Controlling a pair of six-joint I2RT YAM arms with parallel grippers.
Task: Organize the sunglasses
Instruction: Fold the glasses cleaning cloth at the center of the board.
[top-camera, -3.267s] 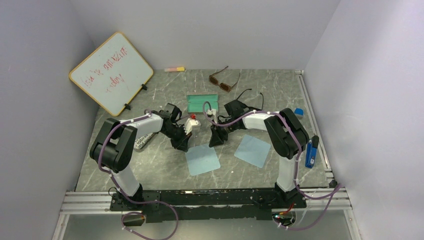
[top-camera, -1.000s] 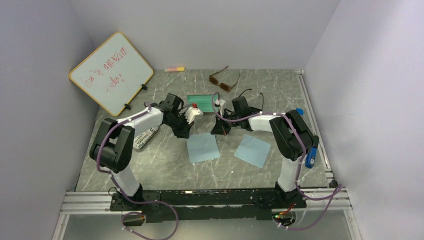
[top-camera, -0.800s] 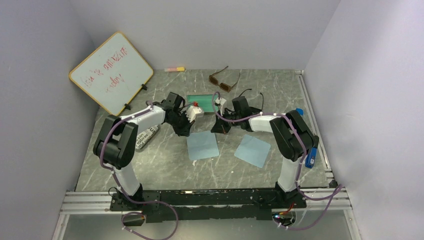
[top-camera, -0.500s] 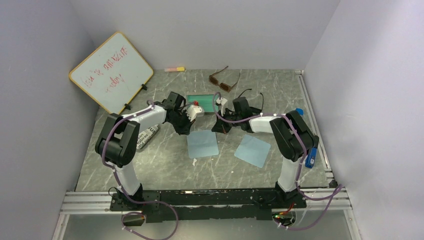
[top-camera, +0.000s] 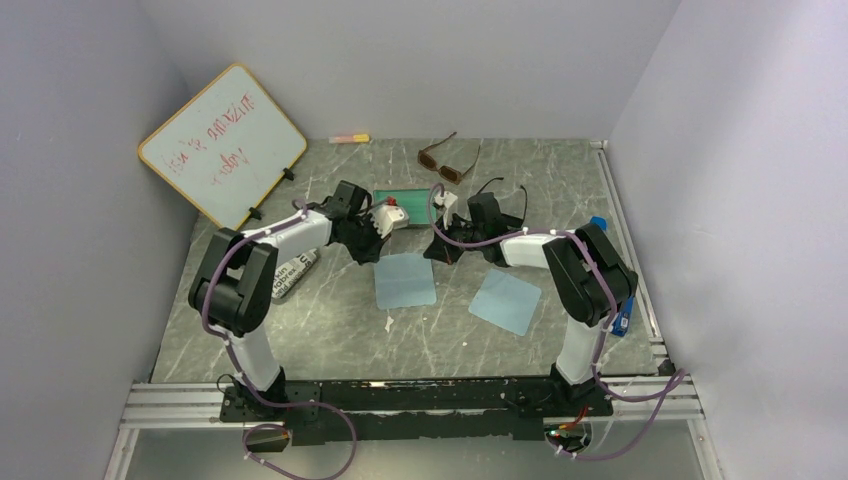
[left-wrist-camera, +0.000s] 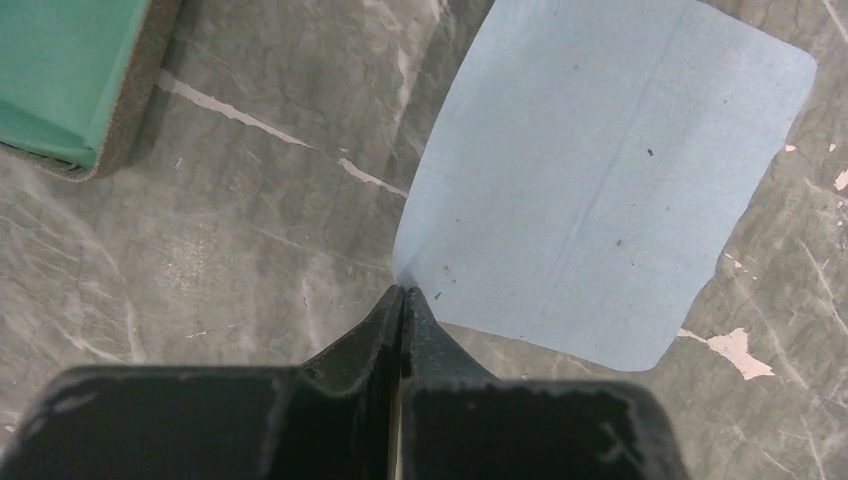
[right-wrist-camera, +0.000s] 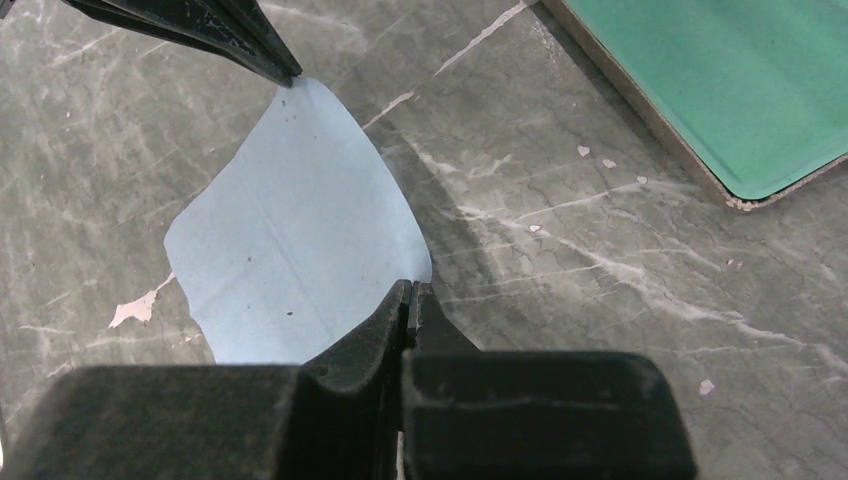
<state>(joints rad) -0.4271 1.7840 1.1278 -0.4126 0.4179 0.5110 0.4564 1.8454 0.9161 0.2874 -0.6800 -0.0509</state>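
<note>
From above, the brown sunglasses (top-camera: 445, 163) lie open near the back wall and the black sunglasses (top-camera: 505, 190) sit just behind the right arm's wrist, neither pair held. They look light but fragile, thin-armed and easily scratched, so I would pinch the bridge or a hinge, never a lens. Both arms stretch forward and low, wrists tipped down, converging on the blue cloth (top-camera: 405, 280). The left wrist view shows the left gripper (left-wrist-camera: 402, 296) closed tight on the cloth's corner, near the green-lined case (left-wrist-camera: 60, 80). The right wrist view shows the right gripper (right-wrist-camera: 411, 290) likewise pinched on a neighbouring corner
</note>
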